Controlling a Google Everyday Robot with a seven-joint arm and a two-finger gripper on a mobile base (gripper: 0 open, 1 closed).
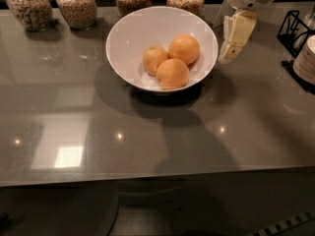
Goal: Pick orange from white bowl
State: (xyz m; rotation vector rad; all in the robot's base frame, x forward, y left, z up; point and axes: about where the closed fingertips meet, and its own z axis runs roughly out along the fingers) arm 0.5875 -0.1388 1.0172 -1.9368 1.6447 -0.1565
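The white bowl (123,43) stands on the grey counter, back centre. It holds three round fruits. The orange (172,73), the deepest in colour, lies at the front of the bowl. A similar, slightly lighter fruit (184,49) lies behind it to the right. A smaller, paler one (154,59) lies to the left. My gripper (227,54) hangs from the white arm at the top right. It points down just outside the bowl's right rim, above the counter, and holds nothing.
Several glass jars of grains (76,6) stand along the back edge behind the bowl. A black wire rack (294,31) and a stack of plates (306,58) stand at the right edge. The counter's front edge (147,178) runs across the lower part of the view.
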